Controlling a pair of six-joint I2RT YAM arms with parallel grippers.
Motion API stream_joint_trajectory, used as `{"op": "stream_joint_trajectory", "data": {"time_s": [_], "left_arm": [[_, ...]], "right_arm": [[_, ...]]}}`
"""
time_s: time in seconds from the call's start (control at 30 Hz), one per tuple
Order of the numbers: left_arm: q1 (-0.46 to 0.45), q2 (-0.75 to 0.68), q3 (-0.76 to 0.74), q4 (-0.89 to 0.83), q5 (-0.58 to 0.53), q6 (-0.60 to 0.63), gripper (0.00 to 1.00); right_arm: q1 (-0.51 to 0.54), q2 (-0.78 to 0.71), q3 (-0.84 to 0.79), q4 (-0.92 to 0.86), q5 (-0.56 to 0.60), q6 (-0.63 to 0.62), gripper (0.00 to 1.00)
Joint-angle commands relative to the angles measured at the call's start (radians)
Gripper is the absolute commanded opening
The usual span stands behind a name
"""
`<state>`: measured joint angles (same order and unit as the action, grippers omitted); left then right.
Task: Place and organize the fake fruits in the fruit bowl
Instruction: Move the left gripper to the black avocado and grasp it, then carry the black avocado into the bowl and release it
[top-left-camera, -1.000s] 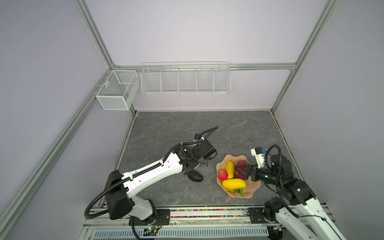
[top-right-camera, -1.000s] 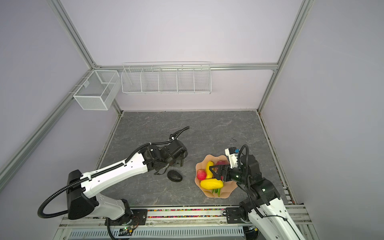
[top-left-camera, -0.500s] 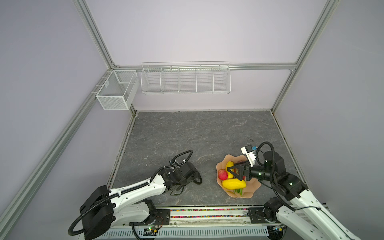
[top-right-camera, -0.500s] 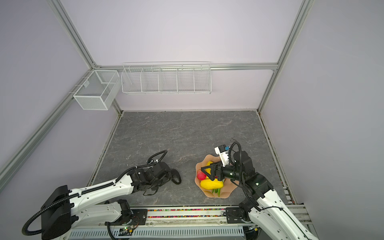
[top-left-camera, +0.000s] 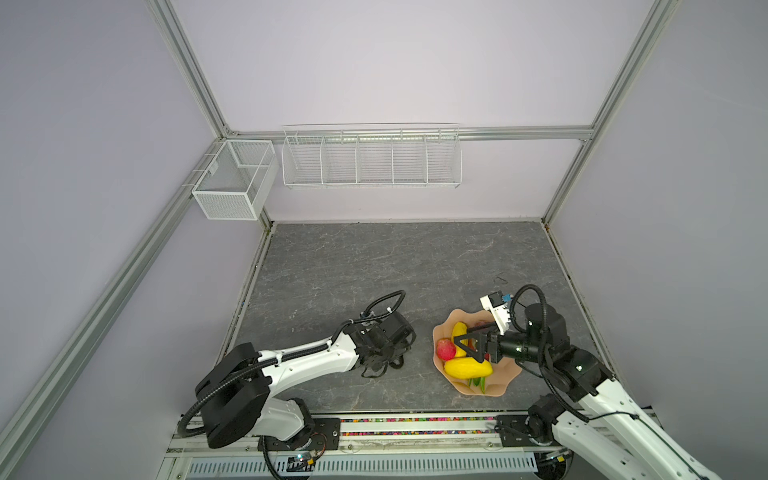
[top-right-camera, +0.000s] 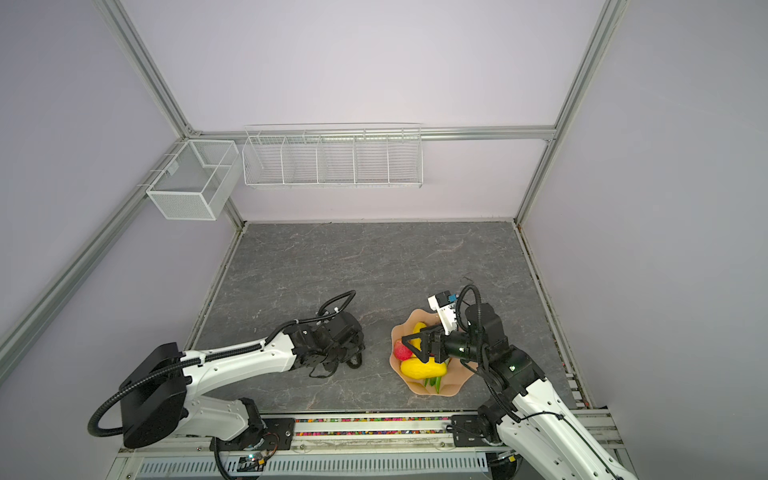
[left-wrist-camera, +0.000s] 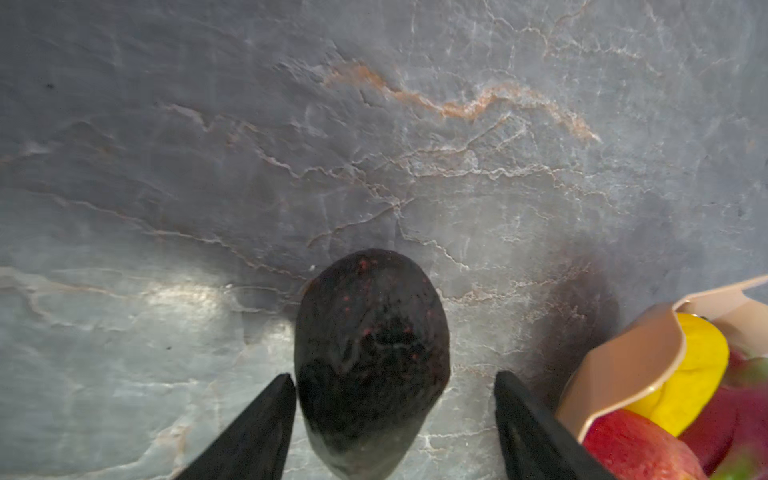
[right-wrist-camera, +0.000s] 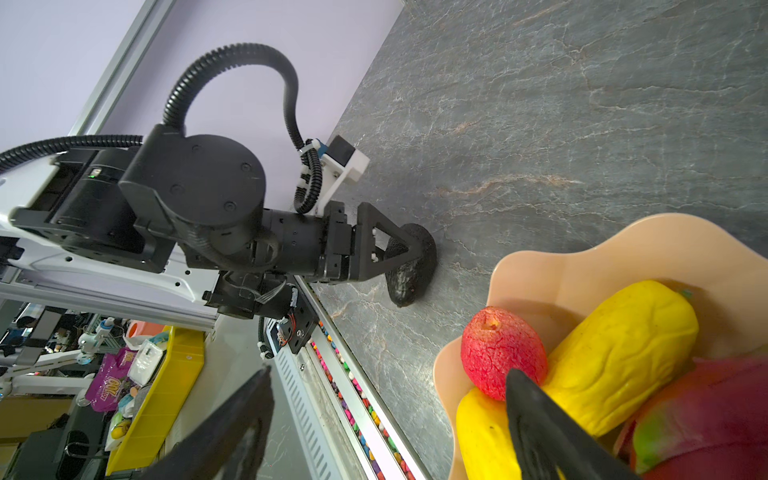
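Grey stone tabletop (top-left-camera: 374, 266): avocado (left-wrist-camera: 372, 357) sits between the left gripper's (left-wrist-camera: 392, 376) parted jaws, needing a squeeze and lift into the fruit bowl (right-wrist-camera: 582, 266) under the gaping right gripper (right-wrist-camera: 388, 370)

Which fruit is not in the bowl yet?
The black-green avocado, lying on the table between the open jaws of the left gripper. The two yellow fruits, the red one and the dragon fruit sit in the bowl.
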<state>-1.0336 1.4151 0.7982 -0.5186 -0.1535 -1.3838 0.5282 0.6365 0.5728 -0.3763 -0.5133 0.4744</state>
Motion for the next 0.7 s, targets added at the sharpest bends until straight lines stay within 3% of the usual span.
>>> {"op": "stream_joint_trajectory", "data": {"time_s": [0.0, 0.17, 0.4, 0.57, 0.67], "left_arm": [[-0.002, 0.059, 0.054, -0.043, 0.004, 0.024, 0.72], [-0.002, 0.167, 0.135, -0.132, 0.007, 0.082, 0.66], [0.0, 0.171, 0.166, -0.168, -0.014, 0.155, 0.51], [0.0, 0.088, 0.268, -0.248, -0.102, 0.291, 0.46], [0.0, 0.067, 0.34, -0.252, -0.09, 0.423, 0.46]], "right_arm": [[0.008, -0.015, -0.017, -0.003, 0.006, -0.023, 0.88], [0.008, -0.026, -0.014, -0.031, 0.019, -0.024, 0.88], [-0.013, -0.031, -0.003, -0.088, 0.104, 0.014, 0.89], [-0.117, -0.083, -0.03, -0.155, 0.133, 0.071, 0.89], [-0.175, -0.131, -0.043, -0.205, 0.128, 0.081, 0.89]]}}
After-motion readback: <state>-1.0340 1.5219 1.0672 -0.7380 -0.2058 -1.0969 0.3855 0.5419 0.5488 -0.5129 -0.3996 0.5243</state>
